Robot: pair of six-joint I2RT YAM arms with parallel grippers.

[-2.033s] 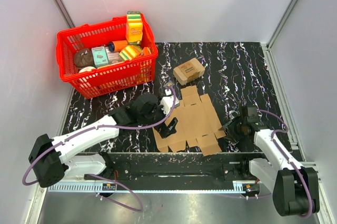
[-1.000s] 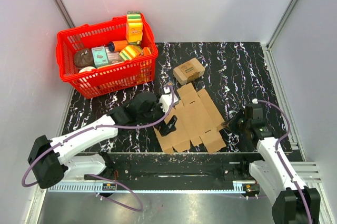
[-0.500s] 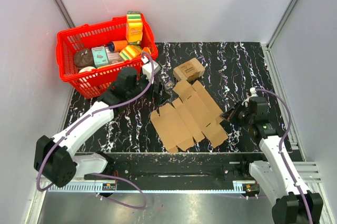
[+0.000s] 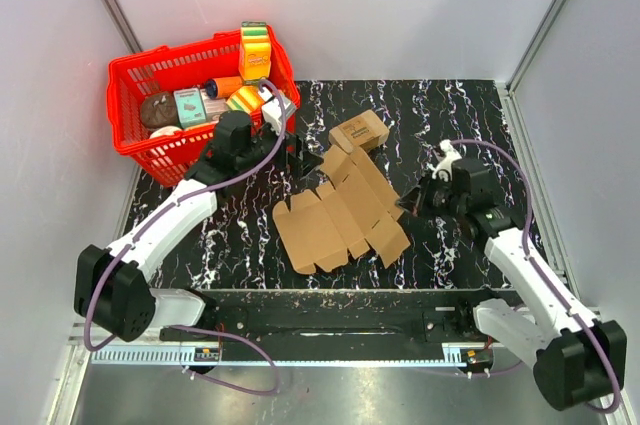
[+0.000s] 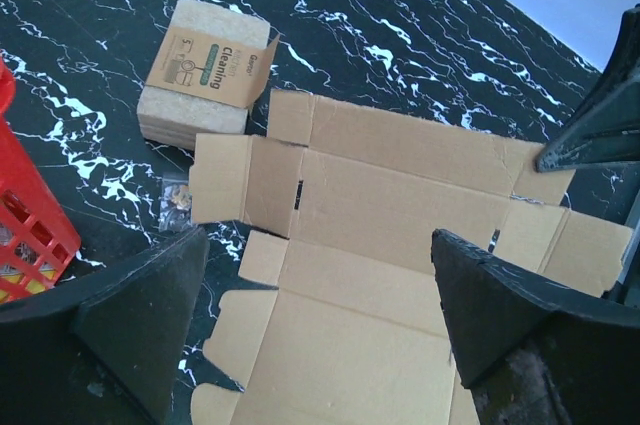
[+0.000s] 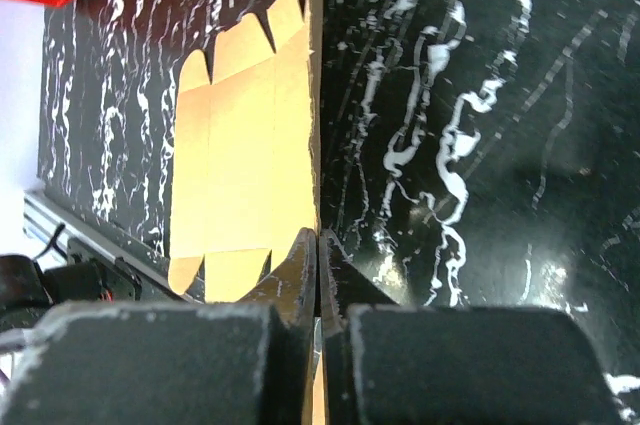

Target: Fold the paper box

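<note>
Paper box (image 4: 335,220) — flat brown sheet — edge pinched by right gripper (image 4: 408,202); left gripper (image 4: 305,160) spread.

The paper box (image 4: 335,217) is seen as an unfolded die-cut sheet of plain brown, unprinted corrugated cardboard, its flaps and tabs spread out. It is laid diagonally at the middle of the tabletop (image 4: 470,125), and its right edge is pinched by the right hand (image 4: 408,203).

"Cleaning" legible on label of small pack (image 5: 205,70); smaller print there unreadable.
</note>
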